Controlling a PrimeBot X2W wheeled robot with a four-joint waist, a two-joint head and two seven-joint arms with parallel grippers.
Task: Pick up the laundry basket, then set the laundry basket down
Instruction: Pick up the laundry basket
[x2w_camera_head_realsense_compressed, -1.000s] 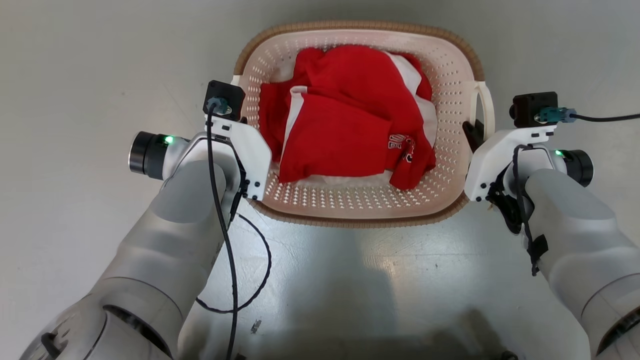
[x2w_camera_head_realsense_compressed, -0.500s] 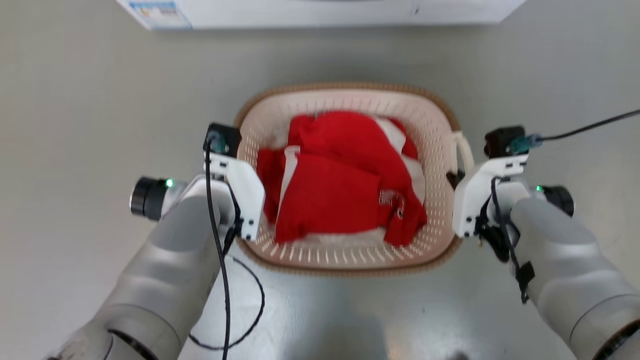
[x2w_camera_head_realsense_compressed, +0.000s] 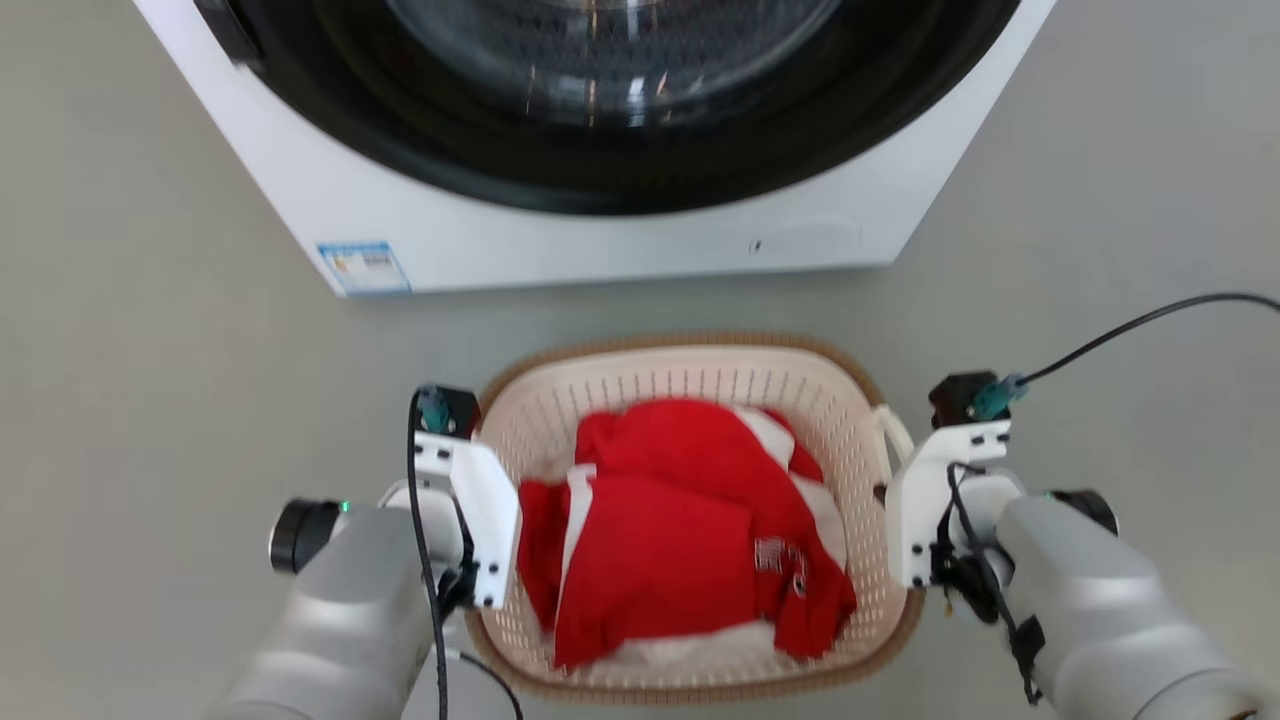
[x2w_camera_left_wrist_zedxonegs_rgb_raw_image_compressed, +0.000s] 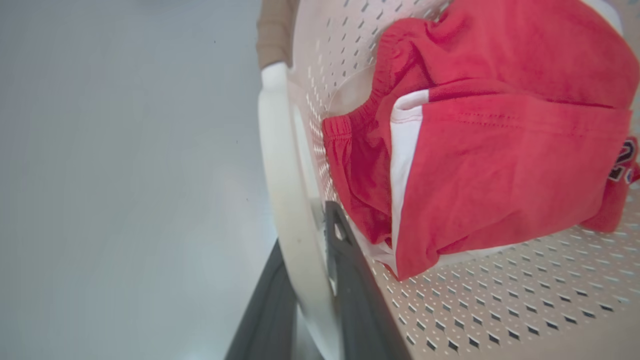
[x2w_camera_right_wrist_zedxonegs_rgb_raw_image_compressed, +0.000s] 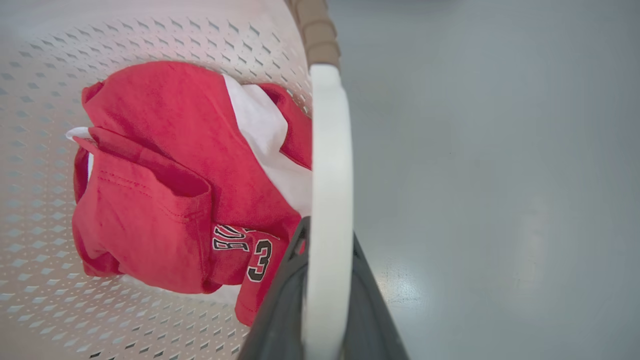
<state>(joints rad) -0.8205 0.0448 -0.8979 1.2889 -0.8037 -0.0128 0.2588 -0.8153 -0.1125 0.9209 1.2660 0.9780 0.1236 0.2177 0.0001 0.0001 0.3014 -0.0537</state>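
1. Squarely between the two pincers sits the laundry basket (x2w_camera_head_realsense_compressed: 690, 385), red clothes (x2w_camera_head_realsense_compressed: 680, 560) inside, its longer axis seemingly running from one pincer to the other.
2. On its own side the left pincer (x2w_camera_left_wrist_zedxonegs_rgb_raw_image_compressed: 307, 250) is nearly closed, clamped on a white loop handle (x2w_camera_left_wrist_zedxonegs_rgb_raw_image_compressed: 280, 165).
3. Likewise the right pincer (x2w_camera_right_wrist_zedxonegs_rgb_raw_image_compressed: 327, 235) clamps the other handle (x2w_camera_right_wrist_zedxonegs_rgb_raw_image_compressed: 327, 150); neither arm is nearer.
4. Ahead of both, past the far rim, stands the washer (x2w_camera_head_realsense_compressed: 600, 240).

The right end effector (x2w_camera_right_wrist_zedxonegs_rgb_raw_image_compressed: 327, 235) is clamping the white handle (x2w_camera_right_wrist_zedxonegs_rgb_raw_image_compressed: 327, 150) of the laundry basket (x2w_camera_right_wrist_zedxonegs_rgb_raw_image_compressed: 150, 40), one dark finger on each side. Red clothing (x2w_camera_right_wrist_zedxonegs_rgb_raw_image_compressed: 165, 200) is lying inside. Grey floor (x2w_camera_right_wrist_zedxonegs_rgb_raw_image_compressed: 475, 175) is showing to the right.
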